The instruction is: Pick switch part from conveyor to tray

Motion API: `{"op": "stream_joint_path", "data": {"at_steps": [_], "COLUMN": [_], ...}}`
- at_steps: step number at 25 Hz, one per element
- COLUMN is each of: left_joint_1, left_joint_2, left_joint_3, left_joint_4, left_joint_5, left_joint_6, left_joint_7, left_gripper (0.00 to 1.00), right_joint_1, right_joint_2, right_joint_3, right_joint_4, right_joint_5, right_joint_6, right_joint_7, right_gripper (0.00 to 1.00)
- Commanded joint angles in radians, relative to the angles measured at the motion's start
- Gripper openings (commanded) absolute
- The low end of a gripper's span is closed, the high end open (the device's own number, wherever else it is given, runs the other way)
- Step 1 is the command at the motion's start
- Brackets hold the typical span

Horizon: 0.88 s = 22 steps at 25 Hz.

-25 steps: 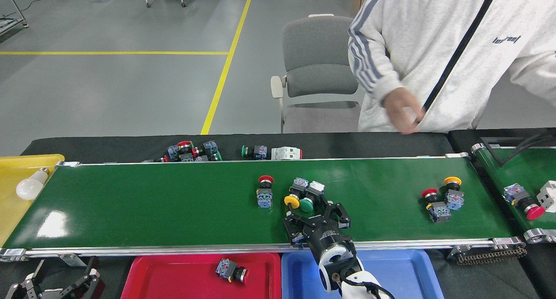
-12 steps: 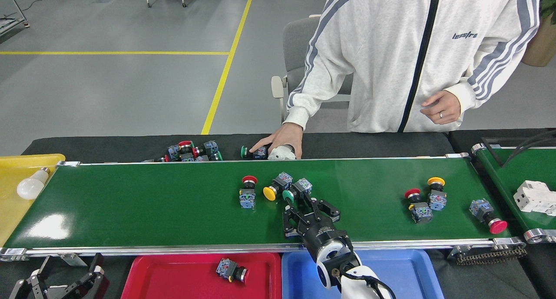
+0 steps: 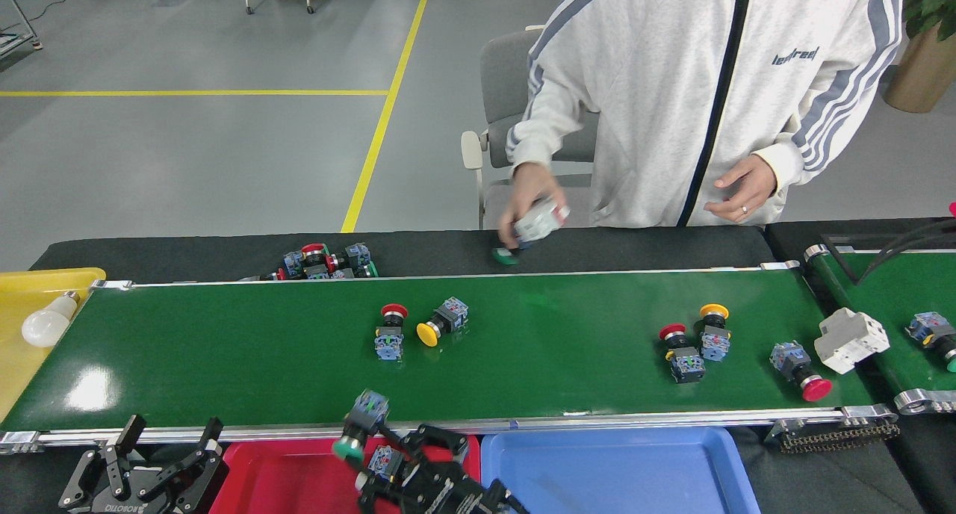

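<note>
The conveyor (image 3: pixel 224 364) is the long green belt across the middle of the head view. My right gripper (image 3: pixel 371 433) hangs at the belt's near rail, above the red tray (image 3: pixel 284 473), shut on a switch part (image 3: pixel 361 420) with a green cap. Between its black fingers a second switch part (image 3: pixel 387 460) shows, lying in the red tray. On the belt rest a red-capped switch (image 3: pixel 390 332), a yellow-capped one (image 3: pixel 442 322), a red and yellow pair (image 3: pixel 693 342) and a red-capped one (image 3: pixel 801 368). My left gripper (image 3: pixel 142 465) is open at the bottom left, holding nothing.
A blue tray (image 3: pixel 620 473) sits right of the red one. A yellow tray (image 3: pixel 22 350) with a white bulb (image 3: pixel 46 323) is at the left end. A person's hand (image 3: pixel 526 200) holds a white breaker beyond the belt. Another white breaker (image 3: pixel 851 340) lies by the shorter right belt (image 3: pixel 896 297).
My right gripper closed on the green-capped switch, lifted it off the belt and drew back left over the red tray. The other parts rode left. The person picked up a white breaker.
</note>
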Motion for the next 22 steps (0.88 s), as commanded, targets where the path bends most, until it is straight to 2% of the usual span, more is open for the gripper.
{"op": "stream_joint_path", "data": {"at_steps": [1, 4, 7, 8, 11, 14, 16, 18, 22], "left_joint_1": [-0.033, -0.076, -0.112, -0.122, -0.172, -0.22, -0.286, -0.355, -0.444], "left_joint_2": [0.02, 0.02, 0.011, 0.0, -0.035, -0.037, -0.035, -0.034, -0.028], "left_joint_3": [-0.056, -0.161, -0.244, -0.261, -0.312, -0.313, -0.292, -0.241, -0.212], "left_joint_4": [-0.012, -0.006, -0.005, 0.001, 0.055, 0.144, 0.236, 0.333, 0.457], "left_joint_5": [-0.002, -0.006, -0.06, -0.098, -0.169, -0.178, -0.172, -0.172, -0.166], "left_joint_6": [-0.004, 0.004, 0.017, 0.036, 0.114, 0.174, 0.179, 0.169, 0.159], "left_joint_7": [0.004, -0.009, -0.05, -0.067, -0.073, -0.073, -0.073, -0.073, -0.073], "left_gripper": [1.0, 1.0, 1.0, 1.0, 1.0, 1.0, 1.0, 1.0, 1.0], "right_joint_1": [-0.003, 0.003, 0.055, 0.08, 0.154, 0.263, 0.327, 0.37, 0.348], "right_joint_2": [-0.001, -0.004, -0.047, -0.065, -0.073, -0.064, -0.045, -0.039, -0.027], "right_joint_3": [-0.002, -0.029, -0.141, -0.178, -0.278, -0.476, -0.605, -0.678, -0.7], "right_joint_4": [-0.009, -0.027, -0.068, -0.085, -0.127, -0.13, -0.128, -0.122, -0.111], "right_joint_5": [-0.003, -0.009, -0.011, -0.011, -0.013, -0.013, -0.013, -0.013, -0.011], "right_joint_6": [-0.012, -0.01, -0.015, -0.015, 0.005, 0.074, 0.143, 0.188, 0.292], "right_joint_7": [-0.008, -0.009, -0.022, -0.046, -0.154, -0.282, -0.325, -0.328, -0.307], "right_gripper": [1.0, 1.0, 1.0, 1.0, 0.99, 0.99, 0.99, 0.99, 0.98]}}
